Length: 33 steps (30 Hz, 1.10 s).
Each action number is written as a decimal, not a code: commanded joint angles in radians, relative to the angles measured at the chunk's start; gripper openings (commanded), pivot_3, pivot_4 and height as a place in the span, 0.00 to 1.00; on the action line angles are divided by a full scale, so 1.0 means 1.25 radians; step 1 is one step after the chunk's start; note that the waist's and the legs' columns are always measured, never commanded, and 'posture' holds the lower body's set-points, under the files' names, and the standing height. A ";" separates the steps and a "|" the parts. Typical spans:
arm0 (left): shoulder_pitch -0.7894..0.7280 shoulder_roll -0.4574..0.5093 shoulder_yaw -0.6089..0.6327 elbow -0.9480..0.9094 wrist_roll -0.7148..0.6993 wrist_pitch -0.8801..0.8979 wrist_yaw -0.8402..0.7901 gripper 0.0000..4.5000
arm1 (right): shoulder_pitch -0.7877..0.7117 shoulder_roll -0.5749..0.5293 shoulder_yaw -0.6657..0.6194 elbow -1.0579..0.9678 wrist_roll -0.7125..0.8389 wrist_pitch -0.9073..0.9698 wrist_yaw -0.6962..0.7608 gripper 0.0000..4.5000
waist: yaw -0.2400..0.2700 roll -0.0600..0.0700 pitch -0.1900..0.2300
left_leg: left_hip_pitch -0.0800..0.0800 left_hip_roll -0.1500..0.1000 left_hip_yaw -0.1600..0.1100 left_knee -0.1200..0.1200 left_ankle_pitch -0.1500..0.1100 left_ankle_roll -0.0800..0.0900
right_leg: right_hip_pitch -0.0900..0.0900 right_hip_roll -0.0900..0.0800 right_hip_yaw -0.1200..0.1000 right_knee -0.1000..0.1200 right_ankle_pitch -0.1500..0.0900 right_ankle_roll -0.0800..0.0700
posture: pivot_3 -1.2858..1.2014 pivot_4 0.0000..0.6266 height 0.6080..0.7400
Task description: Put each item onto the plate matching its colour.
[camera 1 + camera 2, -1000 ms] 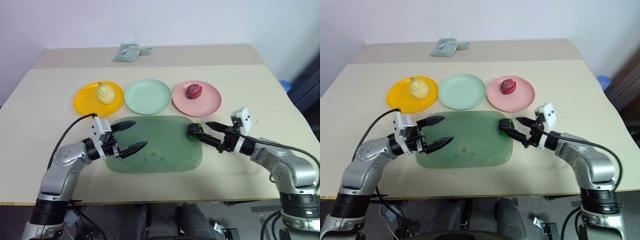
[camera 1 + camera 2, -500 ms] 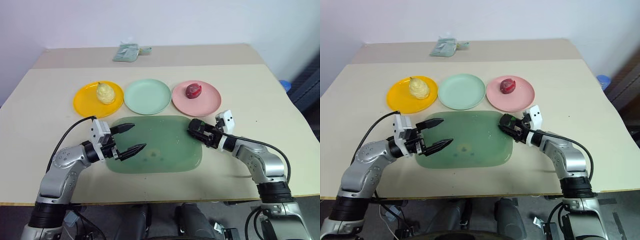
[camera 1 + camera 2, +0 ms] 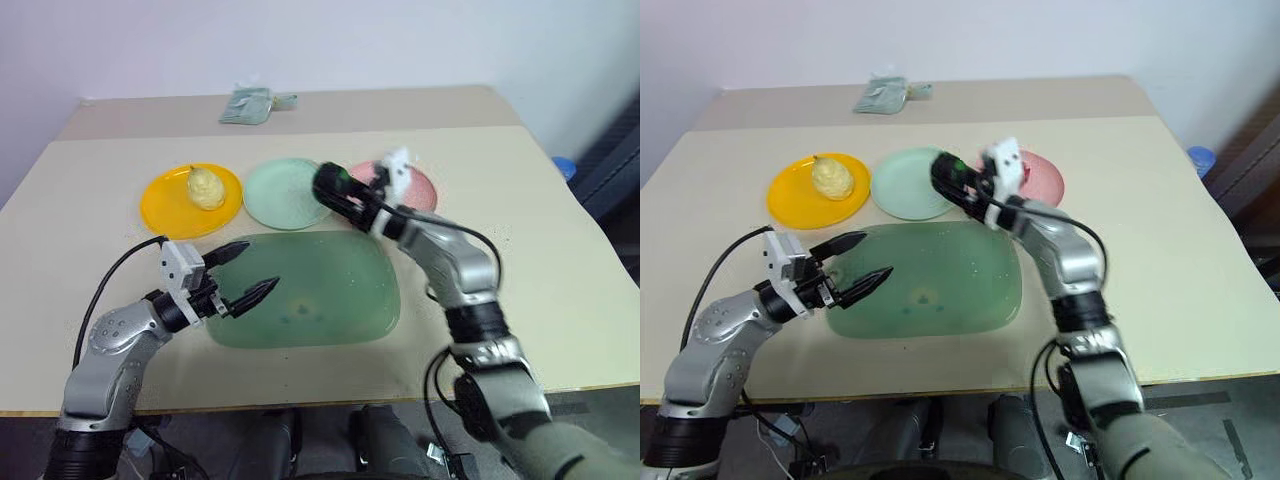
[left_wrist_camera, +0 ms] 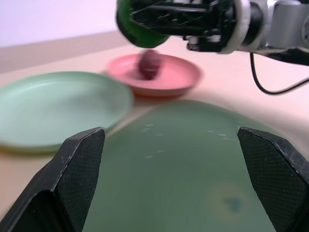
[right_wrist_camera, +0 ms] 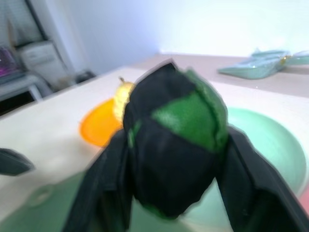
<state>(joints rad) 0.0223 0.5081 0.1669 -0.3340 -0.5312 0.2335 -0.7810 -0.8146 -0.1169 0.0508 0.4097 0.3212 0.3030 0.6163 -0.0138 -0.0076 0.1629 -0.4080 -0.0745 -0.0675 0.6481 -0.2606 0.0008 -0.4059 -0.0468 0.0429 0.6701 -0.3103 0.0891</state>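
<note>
1. You had three round plates in a row across the table [image 3: 90, 190]: one orange-yellow plate [image 3: 165, 205], one mint green plate [image 3: 275, 193] and one pink plate [image 3: 422, 187].
2. There were three toy foods. One pale yellow pear [image 3: 207, 187] sat on the orange-yellow plate, and one red-magenta fruit [image 4: 150, 63] lay on the pink plate.
3. The third, one dark green-and-black chunk [image 5: 181, 145], was off the table, pinched between the two fingers of your right gripper [image 3: 335, 190].
4. In the head views that gripper and chunk were raised over the near right edge of the mint green plate, next to the pink one; whether the chunk touched the plate I could not tell.
5. Your left gripper [image 3: 245, 275] hovered with its jaws spread wide and nothing between them, at the left end of the single translucent green mat [image 3: 320, 300].
6. One pale green packet [image 3: 248, 104] lay at the far edge of the table.
</note>
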 commanded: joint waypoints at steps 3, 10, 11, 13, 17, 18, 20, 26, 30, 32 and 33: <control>0.052 -0.020 0.042 -0.102 0.023 0.007 0.113 1.00 | -0.169 0.073 -0.021 0.384 -0.078 -0.237 -0.037 0.43 | 0.000 0.000 0.000 | 0.000 0.000 0.000 0.000 0.000 -0.001 | 0.000 0.000 0.000 0.000 0.000 0.000 | 0.52 0.24 1.00; 0.102 -0.047 0.073 -0.169 0.054 0.026 0.233 1.00 | -0.287 0.126 -0.048 0.647 -0.131 -0.367 -0.074 0.69 | -0.011 0.000 0.000 | 0.000 0.000 0.001 -0.001 0.003 -0.005 | 0.001 0.000 0.000 0.002 0.000 0.000 | 0.52 0.24 1.00; 0.105 -0.050 0.072 -0.176 0.062 0.029 0.251 1.00 | -0.293 0.127 -0.052 0.661 -0.137 -0.378 -0.080 0.79 | -0.010 0.000 0.000 | 0.000 0.000 0.001 -0.001 0.003 -0.005 | 0.001 0.000 0.000 0.002 0.000 0.000 | 0.52 0.24 1.00; 0.094 -0.065 0.065 -0.175 0.100 0.021 0.296 1.00 | -0.297 0.117 -0.064 0.659 -0.138 -0.404 -0.075 1.00 | -0.009 0.000 0.000 | 0.000 0.000 0.001 -0.001 0.003 -0.005 | 0.001 0.000 0.000 0.002 0.000 0.000 | 0.52 0.24 1.00; 0.088 -0.077 0.046 -0.165 0.123 0.007 0.306 1.00 | -0.255 0.077 -0.083 0.568 -0.118 -0.413 -0.005 1.00 | -0.004 0.000 0.000 | 0.000 0.000 0.001 -0.001 0.003 -0.005 | 0.001 0.000 0.000 0.002 0.000 0.000 | 0.52 0.24 1.00; 0.081 -0.071 0.043 -0.147 0.127 -0.001 0.294 1.00 | -0.202 0.054 -0.079 0.470 -0.108 -0.389 0.023 1.00 | -0.004 0.000 0.000 | 0.000 0.000 0.001 -0.001 0.003 -0.005 | 0.001 0.000 0.000 0.002 0.000 0.000 | 0.52 0.24 1.00; 0.073 -0.063 0.038 -0.119 0.134 -0.023 0.267 1.00 | -0.079 0.007 -0.067 0.256 -0.090 -0.321 0.061 1.00 | 0.005 0.000 0.000 | 0.000 0.000 0.001 -0.001 0.003 -0.005 | 0.002 0.000 0.000 0.001 0.000 0.000 | 0.52 0.24 1.00; 0.054 -0.047 0.043 -0.045 0.141 -0.055 0.224 1.00 | 0.373 -0.192 -0.119 -0.397 -0.021 -0.030 0.052 1.00 | 0.006 0.000 -0.001 | -0.001 0.000 0.001 -0.001 0.000 0.001 | 0.002 -0.001 0.000 -0.001 0.000 0.000 | 0.52 0.24 1.00; 0.054 -0.026 0.047 -0.027 0.137 -0.059 0.189 1.00 | 0.618 -0.297 -0.247 -0.608 0.046 0.048 0.053 1.00 | -0.003 0.001 -0.001 | -0.001 0.000 0.001 -0.002 -0.001 0.001 | 0.002 0.000 0.000 -0.001 0.000 0.000 | 0.52 0.24 1.00; 0.059 -0.013 0.054 -0.024 0.128 -0.050 0.174 1.00 | 0.698 -0.329 -0.307 -0.648 0.074 0.055 0.064 1.00 | -0.004 0.001 -0.001 | 0.000 0.001 0.001 -0.002 -0.001 0.001 | 0.003 0.000 0.001 -0.001 0.000 0.000 | 0.52 0.24 1.00; 0.062 -0.009 0.055 -0.027 0.129 -0.045 0.172 1.00 | 0.727 -0.341 -0.335 -0.656 0.087 0.055 0.070 1.00 | -0.003 0.001 -0.001 | 0.002 0.001 0.001 -0.002 -0.001 0.001 | 0.005 0.000 0.001 -0.001 0.000 0.000 | 0.52 0.24 1.00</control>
<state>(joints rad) 0.0915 0.4804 0.2142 -0.3503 -0.3611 0.1831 -0.5549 0.0805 -0.5264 -0.3090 -0.3432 0.3838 0.3715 0.6912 -0.0177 -0.0068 0.1621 -0.4044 -0.0732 -0.0658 0.6457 -0.2615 0.0020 -0.3979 -0.0473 0.0437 0.6688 -0.3103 0.0890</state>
